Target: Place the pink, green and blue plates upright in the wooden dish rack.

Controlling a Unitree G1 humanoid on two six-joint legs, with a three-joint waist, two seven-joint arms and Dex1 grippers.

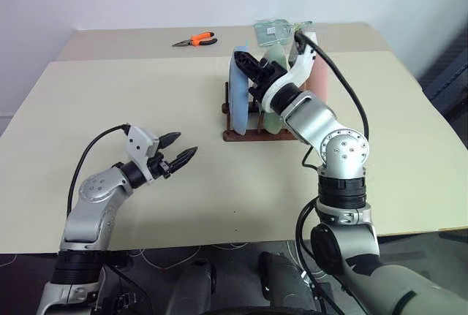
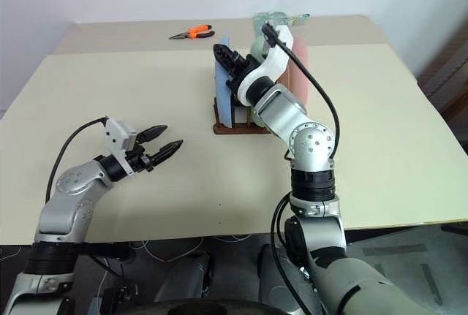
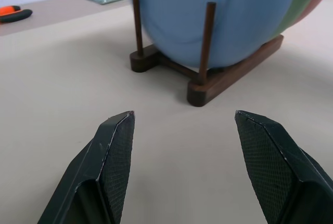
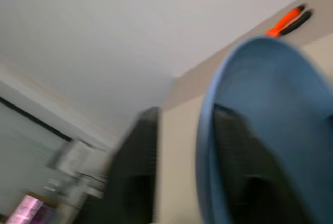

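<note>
Left hand [image 1: 182,147] wide, empty; right hand [image 1: 247,66] loosely astride racked blue plate [image 1: 238,96].

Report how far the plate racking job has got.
Done: the pink plate, green plate and blue plate all stand upright in the wooden dish rack. In hand: the right tool sits at the blue plate's top rim, fingers either side with a gap showing. The left tool is open over the table. Left: withdrawing the right arm.
</note>
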